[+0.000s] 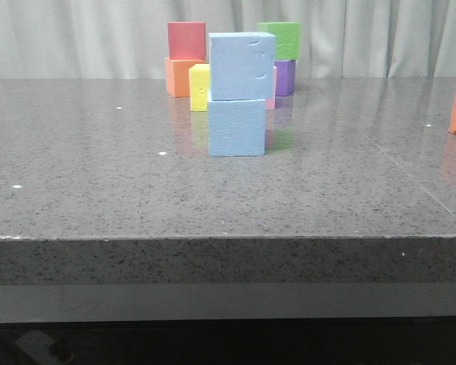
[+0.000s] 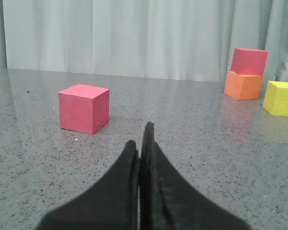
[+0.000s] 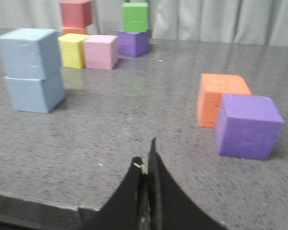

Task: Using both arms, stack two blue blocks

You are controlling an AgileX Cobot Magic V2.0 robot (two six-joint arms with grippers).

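Two pale blue blocks stand stacked mid-table: the upper blue block (image 1: 242, 65) with small dents rests on the lower blue block (image 1: 236, 127), slightly offset. The right wrist view shows the same stack, upper (image 3: 29, 52) on lower (image 3: 33, 93), far from my right gripper (image 3: 146, 160), which is shut with nothing in it near the table's front edge. My left gripper (image 2: 140, 141) is shut and empty, low over the table; the blue blocks are out of its view. Neither arm appears in the front view.
Behind the stack sit a red cube (image 1: 186, 40) on an orange cube (image 1: 179, 77), a yellow cube (image 1: 199, 87), a green cube (image 1: 281, 38) on a purple one (image 1: 285, 76), and a pink cube (image 3: 100, 51). Orange (image 3: 216, 98) and purple (image 3: 247, 125) cubes lie at the right. A red cube (image 2: 83, 108) sits by the left gripper.
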